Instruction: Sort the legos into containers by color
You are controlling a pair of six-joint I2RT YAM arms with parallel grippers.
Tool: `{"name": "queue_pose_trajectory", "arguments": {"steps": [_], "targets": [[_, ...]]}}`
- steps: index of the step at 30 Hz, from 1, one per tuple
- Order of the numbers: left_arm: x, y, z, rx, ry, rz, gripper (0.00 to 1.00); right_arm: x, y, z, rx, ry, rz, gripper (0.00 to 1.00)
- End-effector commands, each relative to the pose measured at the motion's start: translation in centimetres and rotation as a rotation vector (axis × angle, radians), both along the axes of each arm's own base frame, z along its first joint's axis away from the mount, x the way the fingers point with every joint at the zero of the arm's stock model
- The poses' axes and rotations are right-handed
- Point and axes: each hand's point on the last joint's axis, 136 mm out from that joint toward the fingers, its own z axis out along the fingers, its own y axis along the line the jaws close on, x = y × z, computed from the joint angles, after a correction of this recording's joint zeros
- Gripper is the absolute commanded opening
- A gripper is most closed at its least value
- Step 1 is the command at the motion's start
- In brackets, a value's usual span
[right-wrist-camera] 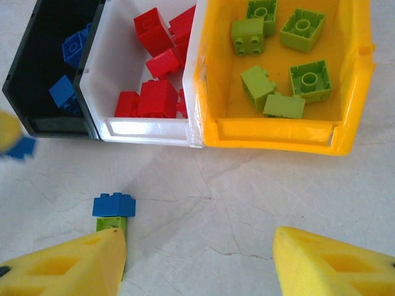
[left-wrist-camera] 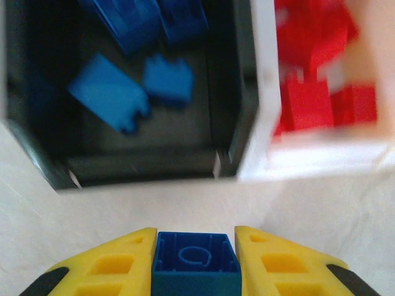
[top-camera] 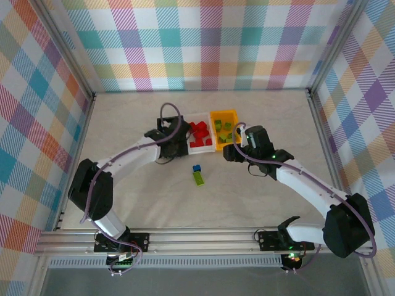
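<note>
Left jaws closed on one small blue plastic brick [left-wrist-camera: 196, 265], held just short of the black plastic bin [left-wrist-camera: 237, 92] that touches the white plastic bin [right-wrist-camera: 148, 131] on its left. Probably lined up to join the blue bricks [left-wrist-camera: 108, 92] inside.

Right jaws open and empty over the worktop [right-wrist-camera: 247, 203], on the orange-yellow bin's near side.

The orange-yellow plastic bin [right-wrist-camera: 271, 132], touching the white bin's right, holds lime green bricks [right-wrist-camera: 302, 28]. The white bin holds red bricks [right-wrist-camera: 157, 98].

Unsorted: a blue brick stacked on a green one [right-wrist-camera: 114, 205], near the white bin's front. It likely needs splitting.

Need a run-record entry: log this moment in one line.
left end effector: shut on blue brick | right end effector: open | table: blue brick stacked on lime brick
</note>
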Motion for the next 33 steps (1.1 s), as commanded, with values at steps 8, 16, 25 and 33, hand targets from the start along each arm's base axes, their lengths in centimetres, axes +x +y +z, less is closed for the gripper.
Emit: {"name": "queue_pose_trajectory", "arguments": {"steps": [8,16,25,33], "targets": [[7.9,5.6,0.6,0.193,0.001,0.121,0.30,-0.6,0.6,-0.7,0.040,0.032,0.015,0.65],[10.2,4.6,0.7,0.167,0.018,0.114,0.59,-3.3,2.3,-2.6,0.064,0.102,0.091,0.68],[4.7,1.8,8.5,-0.142,-0.121,0.050,1.00,-5.2,7.9,-5.7,0.020,0.166,0.214,0.71],[-5.1,4.4,5.5,-0.200,-0.101,0.074,1.00,-5.9,12.5,-10.3,-0.154,0.176,0.284,0.71]]}}
